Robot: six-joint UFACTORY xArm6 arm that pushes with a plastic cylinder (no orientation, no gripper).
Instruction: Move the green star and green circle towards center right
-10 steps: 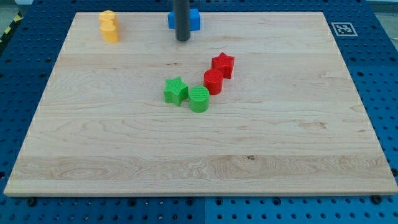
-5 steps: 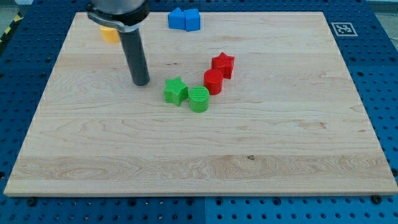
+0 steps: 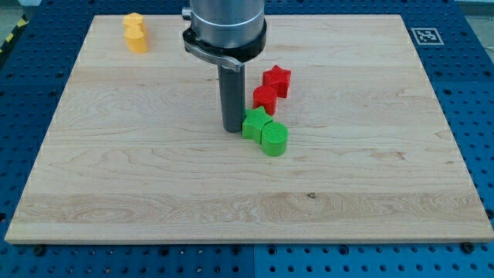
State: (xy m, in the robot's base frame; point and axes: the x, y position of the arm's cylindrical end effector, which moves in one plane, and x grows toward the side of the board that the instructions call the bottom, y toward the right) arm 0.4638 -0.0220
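Observation:
The green star [image 3: 254, 122] lies near the board's middle, with the green circle [image 3: 274, 139] touching it at its lower right. My tip [image 3: 232, 129] stands right against the star's left side. The dark rod rises from there to the arm's grey collar at the view's top. A red circle [image 3: 265, 100] sits just above the green star, and a red star [image 3: 276, 80] is above and right of that circle.
Two yellow blocks [image 3: 135, 33] stand stacked close together at the board's top left. The arm's collar [image 3: 225, 27] hides the top middle of the wooden board [image 3: 116, 185]. A black-and-white marker [image 3: 426, 35] lies off the board's top right corner.
My tip has moved right and slightly down, reaching the green star's left side. The green star and green circle have shifted right and a little down. The blue blocks are now hidden by the arm.

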